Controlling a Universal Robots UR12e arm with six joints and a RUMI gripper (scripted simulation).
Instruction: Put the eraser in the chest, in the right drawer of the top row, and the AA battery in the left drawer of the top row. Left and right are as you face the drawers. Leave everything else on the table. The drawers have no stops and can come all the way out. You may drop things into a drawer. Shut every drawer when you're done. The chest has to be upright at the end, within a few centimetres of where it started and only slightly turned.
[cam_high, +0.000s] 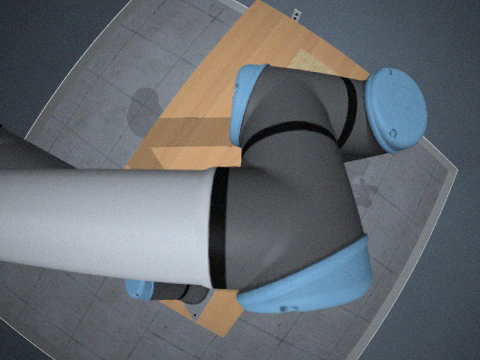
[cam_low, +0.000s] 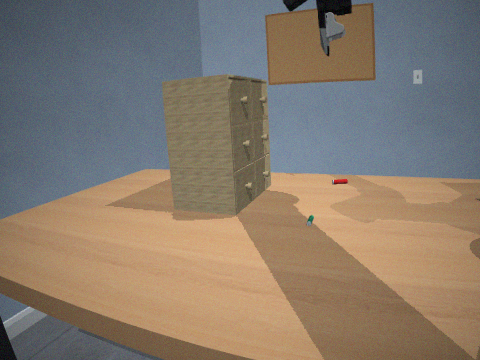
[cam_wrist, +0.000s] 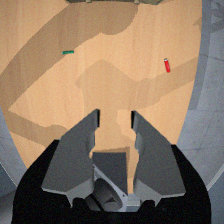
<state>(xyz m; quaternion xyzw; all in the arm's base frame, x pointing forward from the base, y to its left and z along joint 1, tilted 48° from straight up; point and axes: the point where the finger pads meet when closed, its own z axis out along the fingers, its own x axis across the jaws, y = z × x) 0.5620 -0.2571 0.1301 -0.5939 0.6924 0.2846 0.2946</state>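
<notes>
Top: arm hiding most of the table.

Exterior: chest standing upright, drawers shut; green battery and red eraser lying on wood (well apart).

Wrist: gripper hanging high, jaws narrowly parted, gripping nothing.

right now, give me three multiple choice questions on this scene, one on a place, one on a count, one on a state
1. Where is the tool?
A. high above the table
B. inside a drawer
C. resting on the chest

2. How many knobs show on the chest?
A. two
B. four
C. six

3. How do the drawers stand?
A. all shut
B. top left open
C. one removed

Answers:
1 A, it hangs by the corkboard, far above the table.
2 C, two columns of three.
3 A, every front sits flush.
</notes>
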